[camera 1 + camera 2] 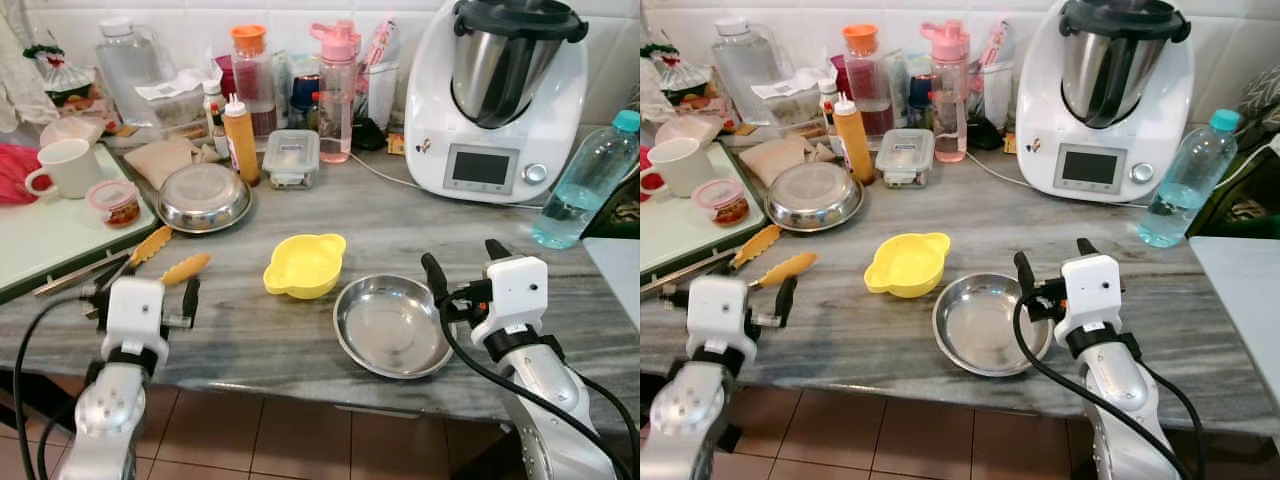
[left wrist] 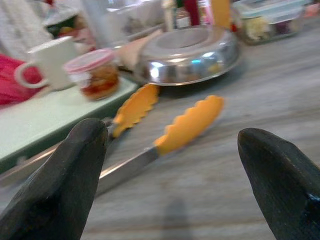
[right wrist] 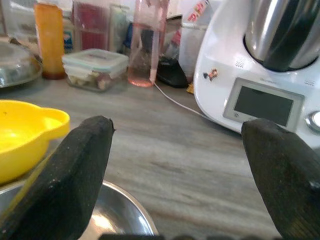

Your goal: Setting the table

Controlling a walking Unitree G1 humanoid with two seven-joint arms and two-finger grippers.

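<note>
The steel bowl (image 1: 393,326) sits near the worktop (image 1: 300,230) edge just beside the open right hand (image 1: 460,270), looking light, rigid and slippery, best pinched at its rim, while the left hand (image 1: 140,300) gapes before orange-tipped tongs (image 1: 150,262), the yellow bowl (image 1: 304,265) beyond.

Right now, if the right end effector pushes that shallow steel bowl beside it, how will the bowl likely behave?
The shallow round stainless-steel bowl looks thin and empty, so probably light. It would likely slide easily on the smooth grey stone counter. Its low rim nearly touches the yellow plastic handled bowl, which it may nudge.
</note>
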